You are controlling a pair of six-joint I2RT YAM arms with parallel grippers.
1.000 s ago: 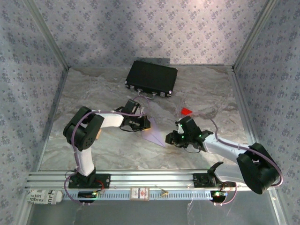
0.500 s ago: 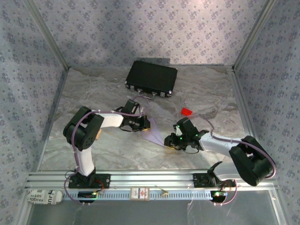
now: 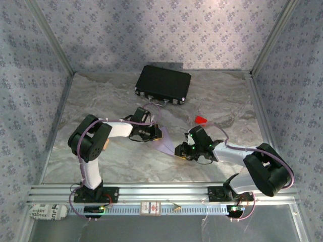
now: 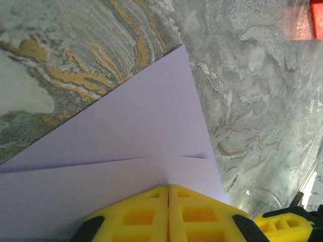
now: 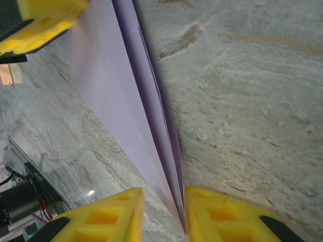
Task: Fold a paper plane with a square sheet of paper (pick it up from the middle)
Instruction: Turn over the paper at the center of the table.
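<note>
The pale lilac paper plane [image 3: 167, 144] is a folded, pointed dart lying between the two grippers at mid-table. My left gripper [image 3: 156, 133] is shut on its wide end. In the left wrist view the yellow jaws [image 4: 168, 187] meet on the paper [image 4: 141, 131], with a crease running across just ahead of them. My right gripper [image 3: 179, 150] stands at the narrow end. In the right wrist view its jaws [image 5: 164, 209] are apart. The layered tip of the paper [image 5: 106, 85] runs down between them, close against the right finger [image 5: 222, 214].
A black case [image 3: 163, 84] lies at the back of the marble tabletop. A small red block [image 3: 201, 120] sits just behind the right gripper and also appears in the left wrist view [image 4: 303, 20]. Patterned walls close in three sides.
The right arm has slid left, bringing its gripper up to the paper's narrow end. The left arm and its grip have not moved.
</note>
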